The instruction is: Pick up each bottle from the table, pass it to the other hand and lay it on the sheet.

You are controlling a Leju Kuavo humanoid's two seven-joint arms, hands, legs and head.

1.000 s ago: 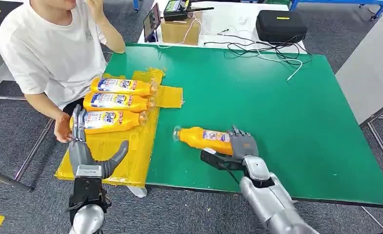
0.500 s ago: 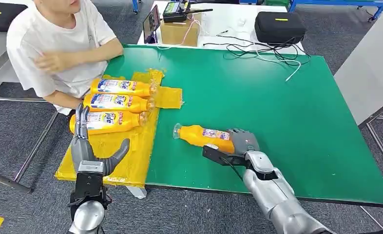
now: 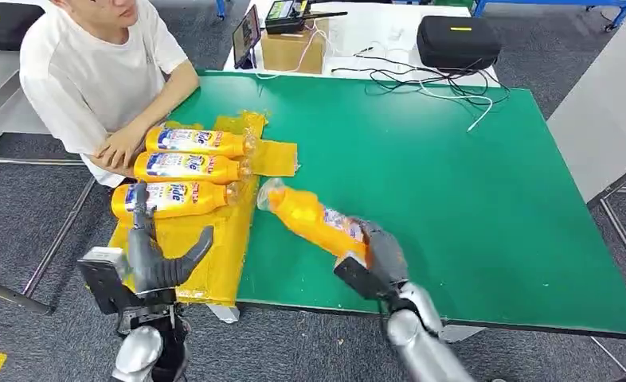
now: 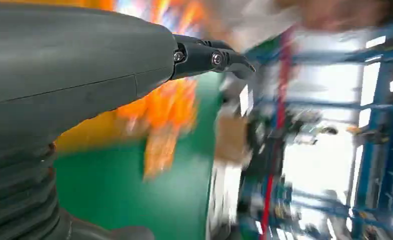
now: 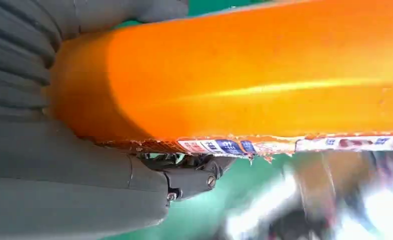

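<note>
Bottle (image 3: 314, 220), orange, likely full, rigid and slick, is gripped at its base by the right hand (image 3: 381, 253), tilted over the green bench (image 3: 453, 183) beside the yellow sheet (image 3: 214, 247). Left hand (image 3: 154, 259), released, should take the label-wrapped middle.

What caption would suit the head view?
Right hand lifts an orange bottle toward the open left hand beside the yellow sheet.

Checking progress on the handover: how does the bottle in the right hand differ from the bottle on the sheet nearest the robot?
The held bottle is gripped by the right hand at its base; the nearest sheet bottle lies untouched on the yellow sheet. The held one points diagonally over the green table; the other lies crosswise. Both are orange with labels.
</note>
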